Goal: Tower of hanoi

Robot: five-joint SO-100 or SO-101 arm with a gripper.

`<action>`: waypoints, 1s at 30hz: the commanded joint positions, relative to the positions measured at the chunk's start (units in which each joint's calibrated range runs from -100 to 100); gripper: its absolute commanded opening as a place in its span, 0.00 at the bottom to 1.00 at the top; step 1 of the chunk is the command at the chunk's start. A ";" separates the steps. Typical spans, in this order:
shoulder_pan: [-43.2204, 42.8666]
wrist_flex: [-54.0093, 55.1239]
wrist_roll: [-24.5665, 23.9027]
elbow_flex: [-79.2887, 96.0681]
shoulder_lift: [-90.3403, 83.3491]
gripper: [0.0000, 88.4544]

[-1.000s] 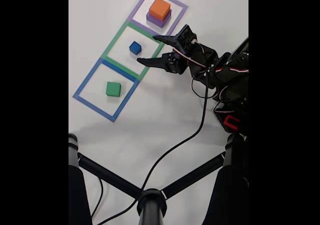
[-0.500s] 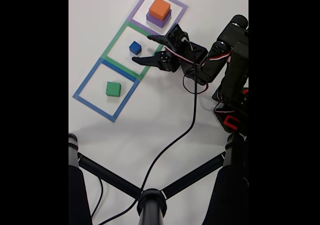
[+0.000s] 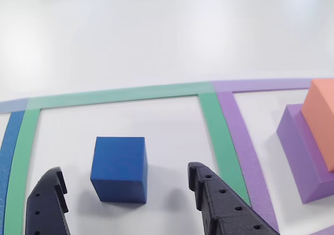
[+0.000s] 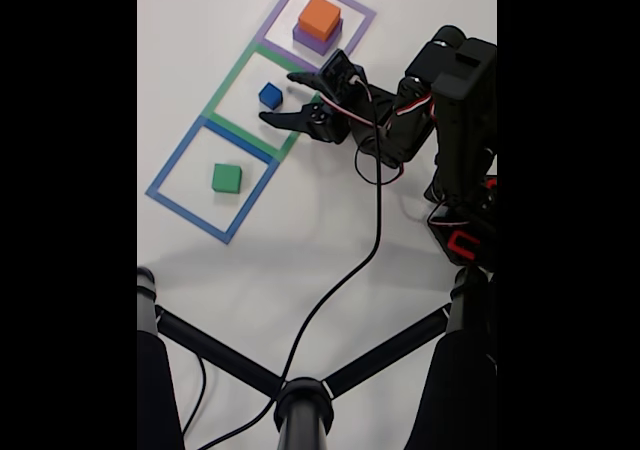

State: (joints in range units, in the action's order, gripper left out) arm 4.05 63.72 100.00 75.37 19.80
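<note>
Since half a second ago my arm [image 4: 440, 100] has reached further toward the green outline, and the gripper [image 4: 275, 97] now sits closer to the blue cube [image 4: 270, 95]; none of the blocks has shifted.

Fixed view, count: four blocks, three tape outlines. One orange block [image 4: 320, 15] sits stacked on one purple block [image 4: 312, 40] inside the purple outline [image 4: 357, 12]. The single blue cube stands alone in the green outline [image 4: 232, 78], near its middle. One green block [image 4: 227, 178] is alone in the blue outline [image 4: 175, 160]. The jaws are spread wide, one tip above and right of the cube, the other below it, neither touching. A black cable [image 4: 345, 280] runs from the arm down to a black stand [image 4: 300, 400] at the bottom.

Other view, close in: two black fingers [image 3: 219, 203] at the bottom edge, apart, nothing pinched. The blue cube [image 3: 119, 168] stands on the white table [image 3: 156, 36] between and just beyond them, clear of both. To the right, past the green tape [image 3: 216, 136] and purple tape [image 3: 245, 146], the purple block [image 3: 305, 162] carries the orange block [image 3: 321, 120], both cut off by the edge.
</note>
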 commanded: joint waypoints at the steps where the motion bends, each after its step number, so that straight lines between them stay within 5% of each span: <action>1: -1.65 1.23 0.00 -1.72 0.31 0.27; 17: -3.40 1.55 0.00 -3.45 2.48 0.09; 30: -3.18 1.07 0.00 -0.81 -0.89 0.04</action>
State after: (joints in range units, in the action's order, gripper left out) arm 1.35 64.04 99.80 73.11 22.41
